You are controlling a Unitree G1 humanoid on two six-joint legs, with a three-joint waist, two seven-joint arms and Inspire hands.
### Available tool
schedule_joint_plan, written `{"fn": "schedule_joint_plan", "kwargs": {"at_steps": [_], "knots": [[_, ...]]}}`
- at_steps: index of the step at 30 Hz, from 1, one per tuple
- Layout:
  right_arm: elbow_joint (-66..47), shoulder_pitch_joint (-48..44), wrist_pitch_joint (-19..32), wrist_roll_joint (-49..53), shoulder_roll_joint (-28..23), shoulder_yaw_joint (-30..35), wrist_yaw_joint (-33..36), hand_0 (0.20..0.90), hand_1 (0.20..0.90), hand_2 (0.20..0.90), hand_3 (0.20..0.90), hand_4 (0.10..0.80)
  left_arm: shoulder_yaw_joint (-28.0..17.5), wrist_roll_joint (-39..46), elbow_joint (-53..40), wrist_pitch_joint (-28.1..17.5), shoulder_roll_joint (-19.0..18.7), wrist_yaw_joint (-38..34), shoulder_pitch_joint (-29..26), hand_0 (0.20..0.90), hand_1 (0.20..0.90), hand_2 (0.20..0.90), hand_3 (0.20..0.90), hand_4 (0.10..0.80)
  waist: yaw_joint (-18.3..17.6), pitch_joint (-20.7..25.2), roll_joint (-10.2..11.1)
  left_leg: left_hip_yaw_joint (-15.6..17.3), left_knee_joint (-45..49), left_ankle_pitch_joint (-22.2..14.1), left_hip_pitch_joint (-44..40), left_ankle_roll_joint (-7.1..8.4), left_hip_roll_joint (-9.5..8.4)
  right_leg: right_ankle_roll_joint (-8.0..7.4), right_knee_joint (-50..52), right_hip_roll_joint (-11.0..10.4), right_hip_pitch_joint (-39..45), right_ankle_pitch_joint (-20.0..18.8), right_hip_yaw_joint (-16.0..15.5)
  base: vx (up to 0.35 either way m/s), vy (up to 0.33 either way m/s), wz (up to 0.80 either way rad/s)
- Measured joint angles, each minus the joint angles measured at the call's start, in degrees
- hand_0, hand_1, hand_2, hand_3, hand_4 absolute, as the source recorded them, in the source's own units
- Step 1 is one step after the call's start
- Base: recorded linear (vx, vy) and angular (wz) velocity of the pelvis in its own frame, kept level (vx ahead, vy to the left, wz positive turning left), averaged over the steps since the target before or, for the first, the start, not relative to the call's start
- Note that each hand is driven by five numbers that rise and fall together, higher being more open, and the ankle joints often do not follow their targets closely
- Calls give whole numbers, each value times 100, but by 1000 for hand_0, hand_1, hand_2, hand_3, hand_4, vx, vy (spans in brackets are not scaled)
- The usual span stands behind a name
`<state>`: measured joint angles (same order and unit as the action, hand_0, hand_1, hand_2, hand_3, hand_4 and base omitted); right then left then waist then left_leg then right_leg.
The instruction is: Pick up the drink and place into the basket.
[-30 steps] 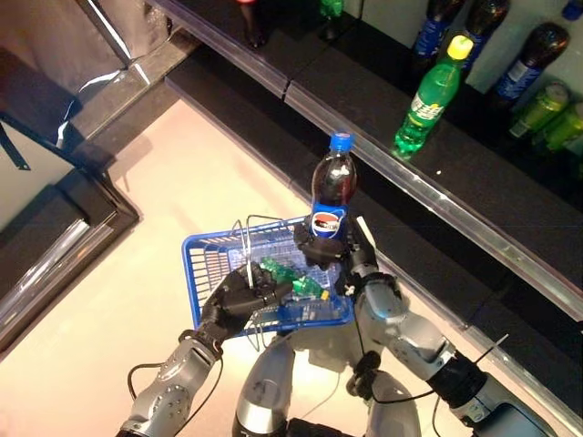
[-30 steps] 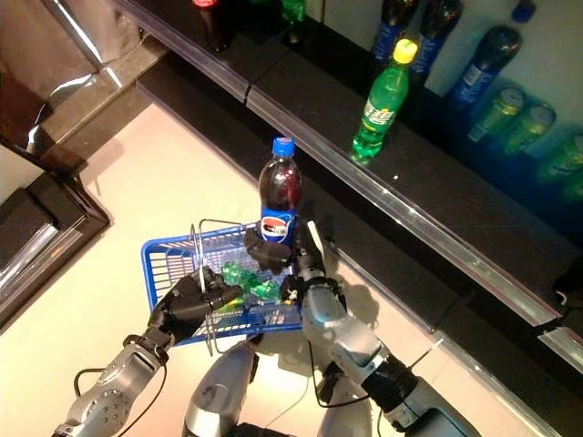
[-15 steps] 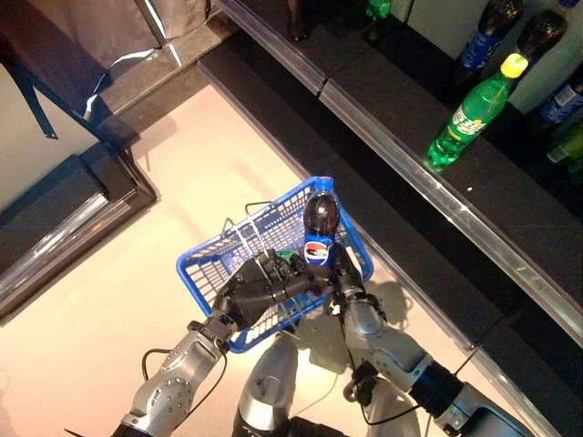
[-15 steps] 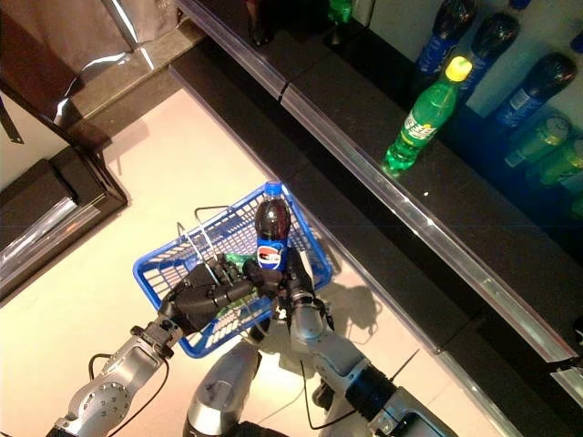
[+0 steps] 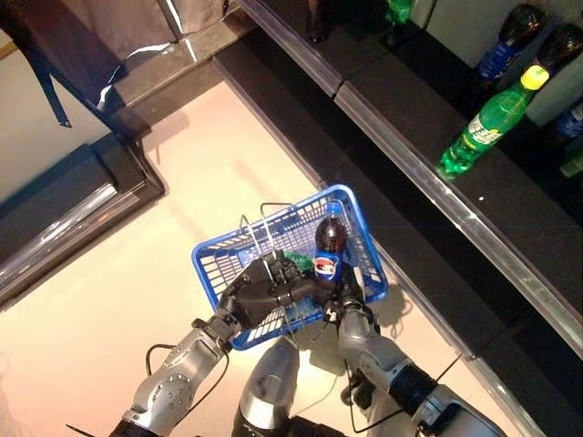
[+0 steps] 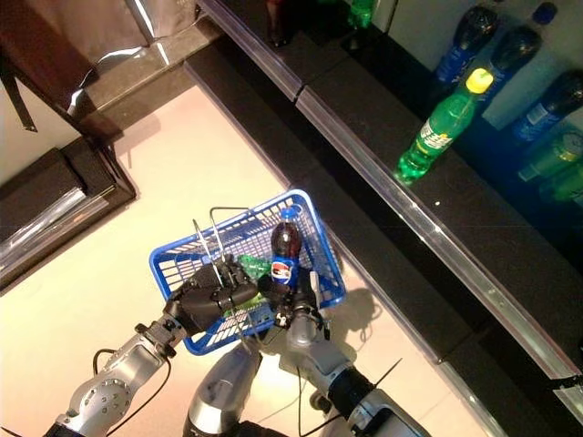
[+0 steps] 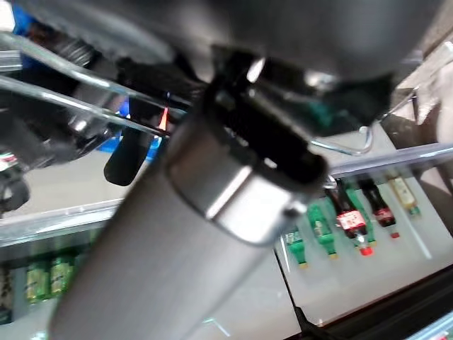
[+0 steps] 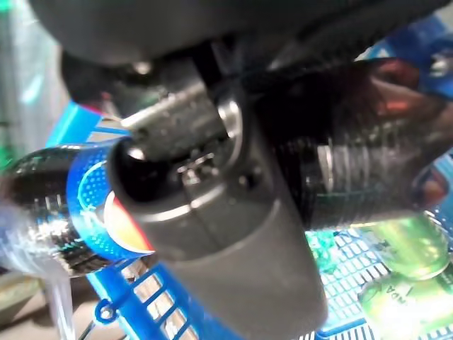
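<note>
The blue basket (image 5: 363,244) was in the lower centre of the left eye view, held above the pale floor (image 5: 137,237). Its wire handles (image 5: 258,228) stood up over its left half. The left hand (image 5: 258,296) was at the basket's near edge with its fingers curled round the wire handles; the left wrist view showed wire rods running past the dark hand.

The drink, a dark cola bottle (image 5: 329,248) with a blue cap and a blue label, stood upright with its lower part inside the right half of the basket. The right hand (image 5: 346,293) was clamped round the bottle's lower body, just below the label. The right wrist view confirmed this: dark fingers (image 8: 354,163) were wrapped across the bottle (image 8: 64,205), with blue basket mesh behind it.

Green bottles (image 5: 293,262) lay on the basket floor, between the two hands. In the right wrist view they appeared as pale green shapes (image 8: 403,248) on the mesh.

A dark shelf (image 5: 437,200) with a metal edge ran diagonally from the top centre to the right edge of the frame. A green bottle with a yellow cap (image 5: 487,123) stood on it in the upper right, with dark bottles with blue labels (image 6: 460,45) further back.
</note>
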<state>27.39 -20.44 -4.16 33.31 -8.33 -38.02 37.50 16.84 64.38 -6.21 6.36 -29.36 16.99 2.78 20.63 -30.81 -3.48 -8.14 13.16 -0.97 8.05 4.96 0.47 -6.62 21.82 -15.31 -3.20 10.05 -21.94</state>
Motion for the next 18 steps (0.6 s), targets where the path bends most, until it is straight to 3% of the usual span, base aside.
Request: {"fn": "schedule_joint_plan", "kwargs": {"at_steps": [7, 18], "knots": [[342, 26, 278, 539, 187, 29, -333, 300, 300, 300, 200, 100, 15, 0, 0, 107, -63, 156, -18, 300, 300, 300, 200, 100, 119, 0, 0, -53, 9, 4, -2, 4, -17, 4, 12, -23, 45, 32, -108, 0, -6, 3], [1062, 3, 669, 3044, 395, 337, -1565, 300, 300, 300, 200, 100, 61, -130, -5, 300, -402, 721, -51, 300, 300, 300, 200, 100, 300, 0, 0, -179, 19, 6, -2, 2, -87, -25, 33, -80, 132, 85, -242, 6, -4, 6]]}}
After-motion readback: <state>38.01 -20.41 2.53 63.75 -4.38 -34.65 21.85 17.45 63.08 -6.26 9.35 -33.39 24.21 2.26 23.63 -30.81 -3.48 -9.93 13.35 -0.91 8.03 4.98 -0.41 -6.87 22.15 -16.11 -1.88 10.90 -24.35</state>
